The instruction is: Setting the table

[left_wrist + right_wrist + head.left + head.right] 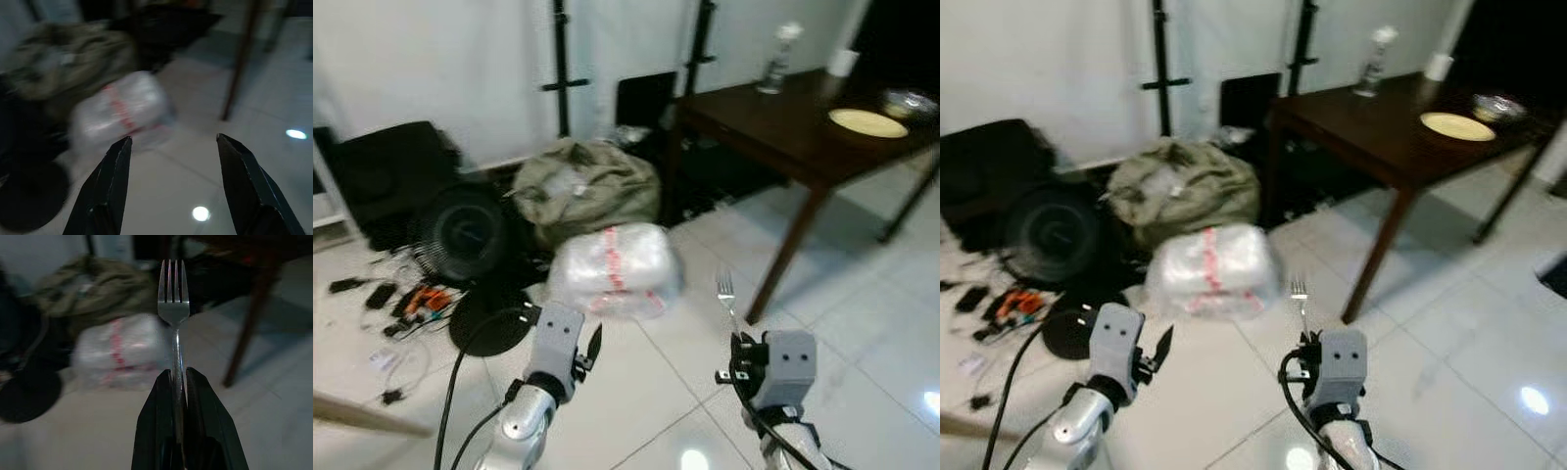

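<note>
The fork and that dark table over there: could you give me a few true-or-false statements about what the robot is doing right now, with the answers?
1. The right gripper is shut on a fork, tines pointing away from it. True.
2. The left gripper also holds cutlery. False: its fingers stand apart with nothing between them.
3. A yellow plate already lies on the dark wooden table. True.
4. The fork is resting on the table beside the plate. False: it is held up over the tiled floor, well short of the table.
5. A clear bottle stands on the table. True.
6. The white wrapped bundle sits on the table. False: it lies on the floor, in front of an olive bag.
</note>
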Available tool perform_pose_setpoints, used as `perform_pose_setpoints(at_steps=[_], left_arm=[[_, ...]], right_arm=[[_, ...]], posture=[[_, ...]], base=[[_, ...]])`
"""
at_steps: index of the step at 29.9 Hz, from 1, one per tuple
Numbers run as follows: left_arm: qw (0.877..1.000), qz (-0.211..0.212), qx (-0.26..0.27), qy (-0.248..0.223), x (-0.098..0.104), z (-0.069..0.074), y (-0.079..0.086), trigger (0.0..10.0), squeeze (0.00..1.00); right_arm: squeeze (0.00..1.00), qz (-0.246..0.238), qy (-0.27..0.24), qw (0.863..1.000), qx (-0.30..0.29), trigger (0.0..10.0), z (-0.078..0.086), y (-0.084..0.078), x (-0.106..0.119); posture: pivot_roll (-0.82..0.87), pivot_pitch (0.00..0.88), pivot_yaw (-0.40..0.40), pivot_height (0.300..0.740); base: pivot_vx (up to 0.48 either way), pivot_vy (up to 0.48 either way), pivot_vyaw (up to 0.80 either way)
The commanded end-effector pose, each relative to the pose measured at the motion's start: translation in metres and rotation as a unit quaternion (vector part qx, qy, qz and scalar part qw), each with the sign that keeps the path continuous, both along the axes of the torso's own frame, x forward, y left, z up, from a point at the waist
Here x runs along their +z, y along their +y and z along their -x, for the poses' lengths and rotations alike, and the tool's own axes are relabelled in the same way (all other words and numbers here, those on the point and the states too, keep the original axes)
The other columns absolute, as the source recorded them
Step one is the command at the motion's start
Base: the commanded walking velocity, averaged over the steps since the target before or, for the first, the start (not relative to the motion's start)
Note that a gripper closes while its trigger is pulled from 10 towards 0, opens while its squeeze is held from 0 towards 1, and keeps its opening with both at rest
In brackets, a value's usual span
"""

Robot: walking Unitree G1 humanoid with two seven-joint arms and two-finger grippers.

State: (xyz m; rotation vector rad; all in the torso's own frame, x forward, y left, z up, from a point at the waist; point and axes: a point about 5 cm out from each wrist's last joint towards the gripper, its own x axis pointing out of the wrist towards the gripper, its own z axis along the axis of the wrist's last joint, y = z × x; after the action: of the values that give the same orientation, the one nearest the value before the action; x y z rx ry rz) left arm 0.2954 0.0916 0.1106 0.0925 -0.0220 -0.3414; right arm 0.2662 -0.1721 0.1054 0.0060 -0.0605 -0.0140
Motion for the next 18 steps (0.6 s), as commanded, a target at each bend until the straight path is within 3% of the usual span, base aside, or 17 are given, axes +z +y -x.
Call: perform_pose_setpoints(at_steps=[1,18], left_arm=[[1.0,0.001,-0.009,0.02,-0.008,0.003,0.0,10.0,0.0],[0.997,0.019,-0.066,0.025,-0.003,0.004,-0.011,10.0,0.0]], right_arm=[[0.0,-0.001,0.001,1.0,-0.001,10.0,0.002,0.001,-0.003],[0.0,-0.001,-0.004,1.0,-0.005,10.0,0.002,0.001,-0.002]], posture=[[0.01,0.061,0.065,0.74],[0.0,0.063,0.072,0.74]], base=[[0.0,0.0,-0.79],[0.0,0.0,-0.79]])
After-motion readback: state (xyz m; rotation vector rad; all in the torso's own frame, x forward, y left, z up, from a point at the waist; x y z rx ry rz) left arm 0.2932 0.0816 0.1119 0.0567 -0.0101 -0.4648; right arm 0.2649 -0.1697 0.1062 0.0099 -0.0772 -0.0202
